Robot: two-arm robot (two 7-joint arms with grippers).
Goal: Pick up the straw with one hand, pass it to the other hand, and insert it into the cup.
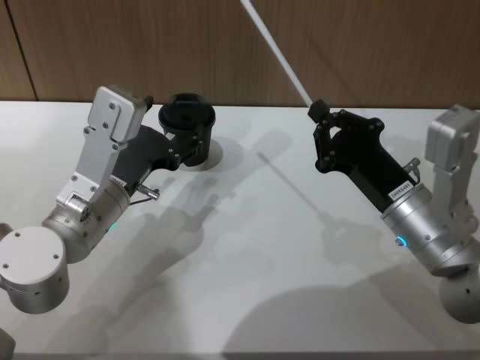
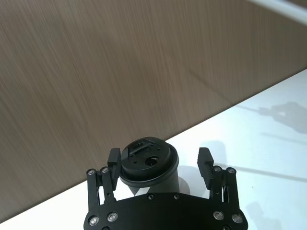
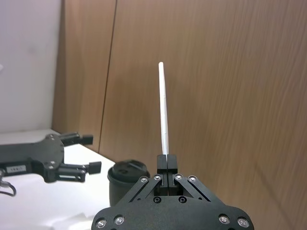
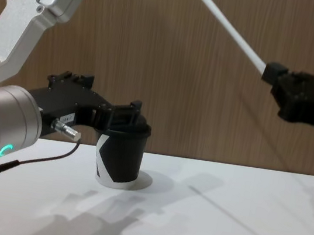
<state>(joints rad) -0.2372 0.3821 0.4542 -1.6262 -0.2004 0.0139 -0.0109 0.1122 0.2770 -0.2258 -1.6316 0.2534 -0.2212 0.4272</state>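
While pinched at its lower tip between the tightly closed jaws of the right end effector (image 1: 316, 111), at 1 o'clock in the head view, slants up toward 11 o'clock, well clear of the counter (image 1: 247, 292): the straw (image 1: 277, 52), lifted and awaiting its change of hands. Over at 11 o'clock, standing on the counter by the back wall, the cup (image 4: 118, 158), flanked by the wide-spread fingers (image 2: 206, 165) of the left end effector (image 2: 160, 165), holding nothing and apparently not touching the domed lid (image 2: 144, 167). Judged as the handover step: pickup done, transfer and insertion not yet made, straw and receiving fingers well apart. Next, likely calls for drawing the left end effector off the cup, turning it to meet the tube around mid-length, and closing there ahead of any release on the right side. Then needs lining up over the small hole (image 2: 152, 161) in the lid, upright toward 12 o'clock, and pressing straight down. Risks nudging the light cup on withdrawal, so best backed away cleanly.
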